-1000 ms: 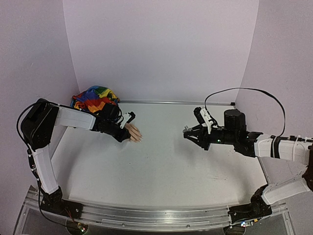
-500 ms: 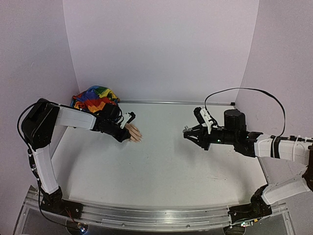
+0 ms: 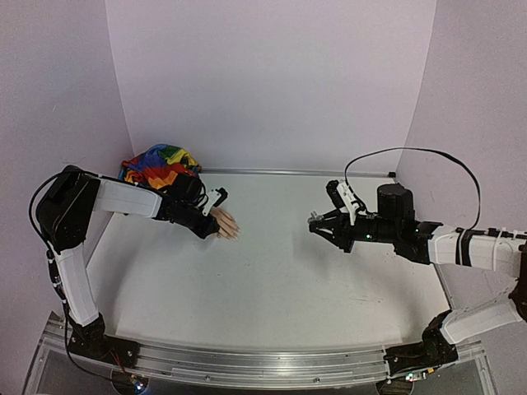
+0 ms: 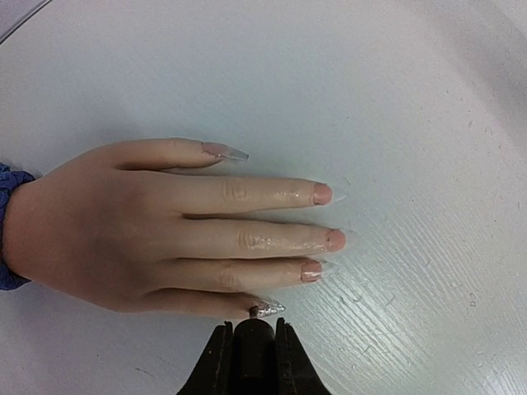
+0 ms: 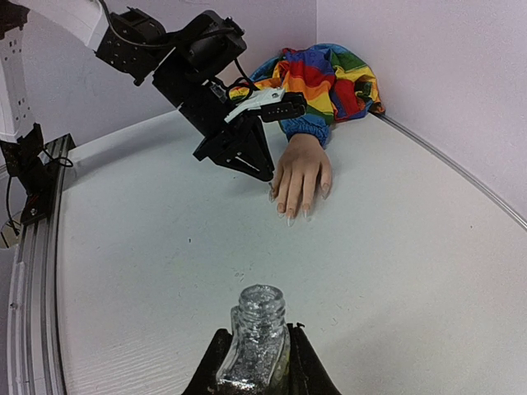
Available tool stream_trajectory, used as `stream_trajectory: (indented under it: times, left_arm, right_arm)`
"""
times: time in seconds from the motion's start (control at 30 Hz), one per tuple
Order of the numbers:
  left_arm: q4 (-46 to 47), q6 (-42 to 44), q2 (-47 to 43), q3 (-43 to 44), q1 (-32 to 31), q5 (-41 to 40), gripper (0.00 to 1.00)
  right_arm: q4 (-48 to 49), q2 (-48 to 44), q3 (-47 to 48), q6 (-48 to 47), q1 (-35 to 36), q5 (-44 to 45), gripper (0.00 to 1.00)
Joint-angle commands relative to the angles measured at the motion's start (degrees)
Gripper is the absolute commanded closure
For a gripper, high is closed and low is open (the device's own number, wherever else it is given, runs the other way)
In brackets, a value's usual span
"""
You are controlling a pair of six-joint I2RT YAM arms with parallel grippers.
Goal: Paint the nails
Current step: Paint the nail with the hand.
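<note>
The pale fake hand [image 4: 123, 230] lies flat on the white table, fingers close together, in its rainbow sleeve [image 3: 160, 164]. Its nails [image 4: 322, 194] show in the left wrist view. The lowest, smallest nail [image 4: 270, 309] carries silver glitter; the others look pink or bare. My left gripper [image 4: 251, 350] is shut on a black brush cap [image 4: 253, 337], whose tip sits right at that glittered nail. To the right, my right gripper [image 5: 257, 362] is shut on an open glass bottle of silver glitter polish [image 5: 255, 341], held upright above the table, well away from the hand [image 5: 300, 169].
The sleeve is bunched in the back-left corner against the pale walls [image 3: 272, 82]. A metal rail [image 3: 247, 362] runs along the near table edge. A black cable [image 3: 412, 152] loops above the right arm.
</note>
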Motion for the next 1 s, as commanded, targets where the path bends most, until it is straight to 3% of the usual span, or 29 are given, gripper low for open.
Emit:
stream_trajectory:
  times: [0.0, 0.97]
  left_arm:
    - [-1.0, -0.8, 0.0, 3.1, 0.0, -1.0, 1.00]
    - [-4.1, 0.7, 2.2, 5.4, -0.5, 1.3, 1.00]
  right_arm:
    - [2.5, -0.3, 1.1, 0.1, 0.2, -1.4, 1.00]
    - [2.5, -0.4, 1.0, 0.2, 0.2, -1.4, 1.00]
